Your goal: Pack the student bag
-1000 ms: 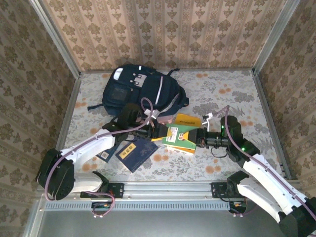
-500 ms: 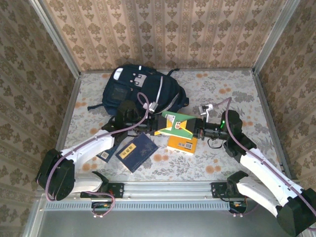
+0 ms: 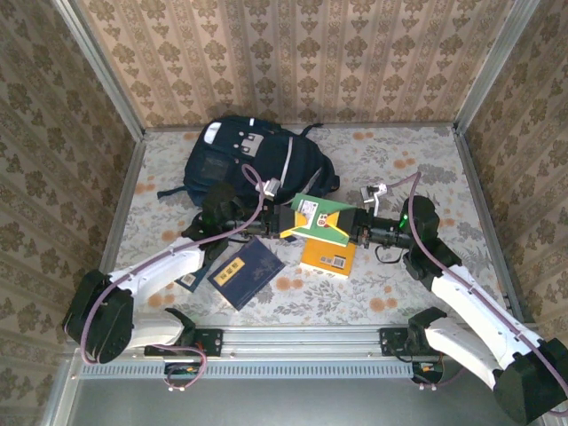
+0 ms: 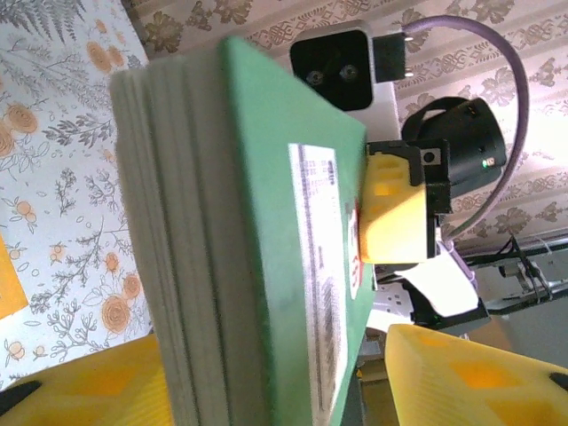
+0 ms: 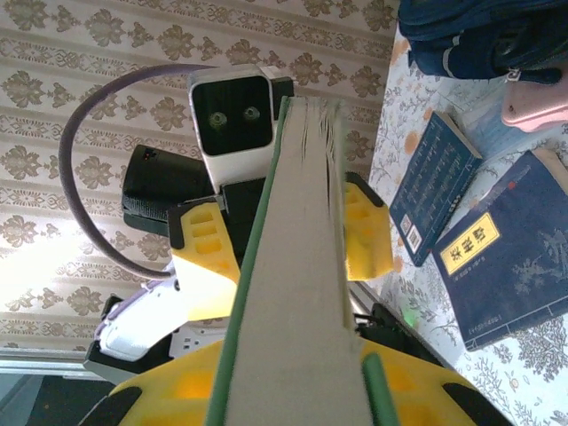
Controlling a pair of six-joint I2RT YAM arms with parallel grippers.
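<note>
Student bag (image 3: pixel 257 160) lies just left of centre on the table (image 3: pixel 417 169), just behind where the arms meet. Green book (image 3: pixel 321 216) hangs in mid-air btwn them. Right gripper (image 3: pixel 351 230) is clamped on one end; left gripper (image 3: pixel 284 219) straddles the other, can't tell if it's pinching. Prob. a handover: left shd bite fully before right lets go, book kept level. Floral cloth below w/ orange book (image 3: pixel 328 259) & navy book (image 3: pixel 247 271); patterned wallpaper (image 3: pixel 293 62) all round.
</note>
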